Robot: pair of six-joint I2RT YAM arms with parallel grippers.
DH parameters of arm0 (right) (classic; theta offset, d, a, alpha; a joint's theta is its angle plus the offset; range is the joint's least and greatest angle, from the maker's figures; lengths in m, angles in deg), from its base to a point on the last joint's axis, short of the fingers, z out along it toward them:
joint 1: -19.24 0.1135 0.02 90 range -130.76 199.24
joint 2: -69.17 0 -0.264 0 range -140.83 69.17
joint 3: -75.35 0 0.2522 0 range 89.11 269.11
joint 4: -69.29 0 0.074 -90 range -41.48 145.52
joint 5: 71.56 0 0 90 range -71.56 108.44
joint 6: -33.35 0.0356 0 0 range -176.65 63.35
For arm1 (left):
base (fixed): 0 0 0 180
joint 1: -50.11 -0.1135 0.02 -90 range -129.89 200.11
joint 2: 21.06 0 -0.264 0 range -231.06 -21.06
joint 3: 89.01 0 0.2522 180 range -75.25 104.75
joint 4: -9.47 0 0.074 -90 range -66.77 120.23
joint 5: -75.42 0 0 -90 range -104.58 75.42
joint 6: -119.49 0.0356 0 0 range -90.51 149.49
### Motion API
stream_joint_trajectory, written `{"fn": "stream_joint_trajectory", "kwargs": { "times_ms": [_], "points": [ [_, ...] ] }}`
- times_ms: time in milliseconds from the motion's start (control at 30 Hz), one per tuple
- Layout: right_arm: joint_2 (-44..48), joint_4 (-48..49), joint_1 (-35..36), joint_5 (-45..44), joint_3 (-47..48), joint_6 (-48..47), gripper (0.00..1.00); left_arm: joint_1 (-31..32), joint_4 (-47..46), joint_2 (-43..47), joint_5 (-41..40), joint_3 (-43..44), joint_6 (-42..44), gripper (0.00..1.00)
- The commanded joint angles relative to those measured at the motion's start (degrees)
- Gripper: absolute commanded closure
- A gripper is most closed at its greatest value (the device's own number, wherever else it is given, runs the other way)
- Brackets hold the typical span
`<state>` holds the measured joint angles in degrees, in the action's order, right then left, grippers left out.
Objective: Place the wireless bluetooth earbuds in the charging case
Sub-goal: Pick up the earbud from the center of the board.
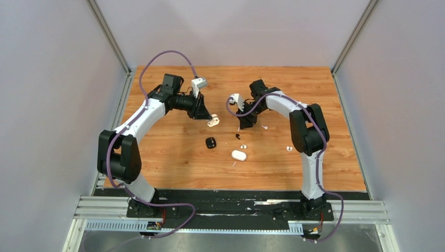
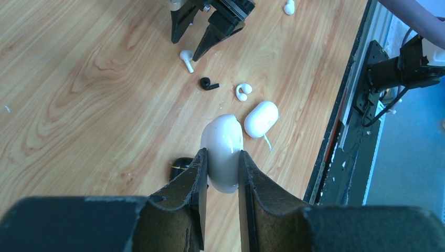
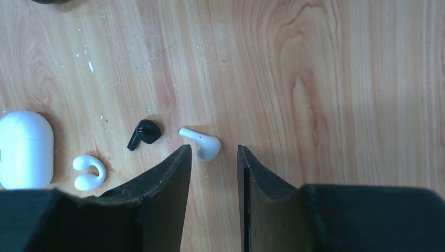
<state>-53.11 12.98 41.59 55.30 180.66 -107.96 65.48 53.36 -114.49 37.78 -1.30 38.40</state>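
Note:
My left gripper (image 2: 223, 153) is shut on a white charging case (image 2: 223, 134), held above the wooden table (image 1: 173, 163); from above the case (image 1: 213, 123) shows at the fingertips. My right gripper (image 3: 214, 149) is open, low over the table, with nothing between its fingers. A white stemmed earbud (image 3: 202, 143) lies just ahead of its left fingertip. To the left of that lie a black earbud (image 3: 142, 133) and a white clip-shaped earbud (image 3: 88, 171). In the left wrist view the same white earbud (image 2: 186, 59) lies at the right gripper's (image 2: 202, 39) tips.
A second white case (image 1: 239, 155) and a small black case (image 1: 211, 143) lie mid-table. Two more white earbuds (image 1: 264, 127) (image 1: 288, 148) lie by the right arm. Grey walls enclose the table, and a black rail (image 1: 220, 197) runs along its near edge.

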Motion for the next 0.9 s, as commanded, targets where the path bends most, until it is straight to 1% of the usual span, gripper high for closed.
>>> {"fn": "stream_joint_trajectory", "kwargs": {
  "times_ms": [0, 133, 400, 567, 733, 867],
  "points": [
    [-0.1, 1.2, 1.0, 0.1, 0.6, -1.1, 0.64, -0.3, -1.9, 2.4, 0.6, 0.0, -0.9, 1.00],
    [-0.4, 1.9, 1.5, -0.6, 0.1, -1.3, 0.64, -0.3, -1.7, 2.3, 0.6, 0.0, -0.9, 1.00],
    [-0.2, 2.1, 1.7, -1.9, -1.7, -3.3, 0.68, -0.3, -1.8, 2.3, 0.3, -0.1, -1.1, 1.00],
    [0.0, 2.3, 1.7, -2.3, -2.4, -3.6, 0.68, -0.4, -1.9, 2.1, 0.2, -0.1, -1.2, 1.00],
    [-0.2, 2.4, 1.8, -2.2, -2.2, -3.2, 0.75, -0.4, -2.2, 2.0, 0.3, -0.2, -1.6, 1.00],
    [-0.1, 2.5, 1.9, -2.1, -2.4, -3.2, 0.84, -0.4, -2.3, 1.9, 0.3, -0.2, -1.9, 1.00]
  ]
}}
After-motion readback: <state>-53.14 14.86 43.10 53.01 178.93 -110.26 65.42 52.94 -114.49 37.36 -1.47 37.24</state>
